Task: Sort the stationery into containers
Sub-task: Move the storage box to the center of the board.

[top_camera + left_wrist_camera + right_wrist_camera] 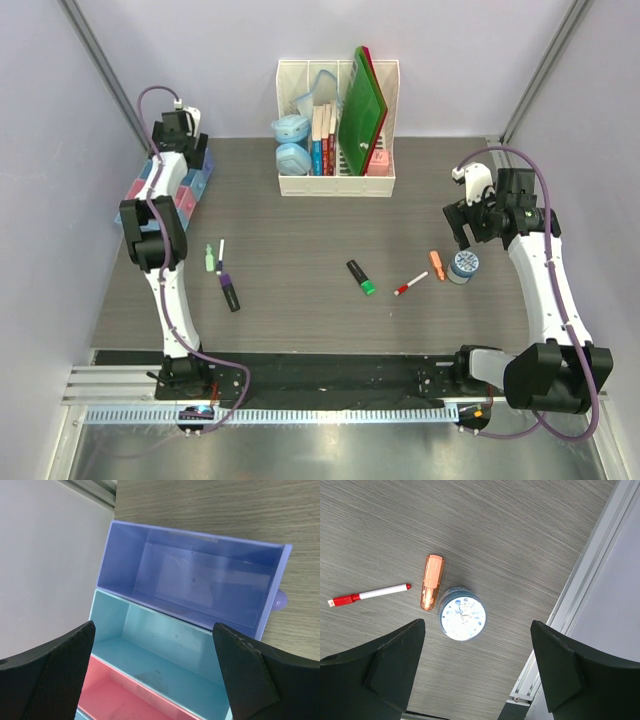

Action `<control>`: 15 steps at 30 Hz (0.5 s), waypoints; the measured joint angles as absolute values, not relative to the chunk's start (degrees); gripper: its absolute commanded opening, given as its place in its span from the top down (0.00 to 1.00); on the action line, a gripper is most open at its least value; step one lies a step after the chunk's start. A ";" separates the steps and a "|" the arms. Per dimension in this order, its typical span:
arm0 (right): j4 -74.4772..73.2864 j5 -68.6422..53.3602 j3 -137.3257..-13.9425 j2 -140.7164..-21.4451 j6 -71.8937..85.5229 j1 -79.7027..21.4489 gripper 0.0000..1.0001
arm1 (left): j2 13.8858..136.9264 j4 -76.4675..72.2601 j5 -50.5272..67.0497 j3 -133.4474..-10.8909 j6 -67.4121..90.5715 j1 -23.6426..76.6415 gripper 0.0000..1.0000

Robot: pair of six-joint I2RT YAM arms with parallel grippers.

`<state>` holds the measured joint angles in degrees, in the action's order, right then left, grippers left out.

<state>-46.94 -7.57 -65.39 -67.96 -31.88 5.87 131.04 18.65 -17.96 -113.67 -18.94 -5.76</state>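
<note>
Top external, L→R: left gripper (pixel 183 122) hangs above trays (pixel 196 178) at far left. Wrist view: fingers spread wide, nothing held, purple tray (pixel 190 575) (bare inside) and light blue tray (pixel 160 650) below. On table (pixel 300 230): mint highlighter (pixel 210 258), purple-end marker (pixel 230 292), green-end marker (pixel 361 277), red-cap pen (pixel 410 284), all unsorted. Right gripper (pixel 477 624) wide apart, empty, hovering over blue-lidded pot (pixel 461 613); pot between fingers, slightly off-centre. Probable step: close left gripper at trays, right stays about put. Close gently. Orange piece (pixel 432 582) just beside pot.
</note>
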 measured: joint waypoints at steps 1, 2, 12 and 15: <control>-46.98 -7.66 -65.39 -67.96 -31.77 5.87 0.09 | 131.31 18.59 -17.82 -114.10 -19.18 -5.76 0.00; -47.03 -7.68 -65.39 -67.96 -31.70 5.87 0.09 | 131.52 18.55 -17.76 -114.34 -19.62 -5.72 0.00; -47.24 -8.60 -65.39 -67.96 -31.24 5.87 0.09 | 131.63 16.10 -16.29 -113.06 -21.43 -5.15 0.00; -47.27 -8.93 -65.36 -67.96 -31.09 5.87 0.09 | 131.63 16.10 -16.01 -113.06 -21.63 -4.97 0.00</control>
<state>-47.27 -8.93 -65.36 -67.96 -31.09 5.87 131.63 16.10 -16.01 -113.06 -21.63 -4.97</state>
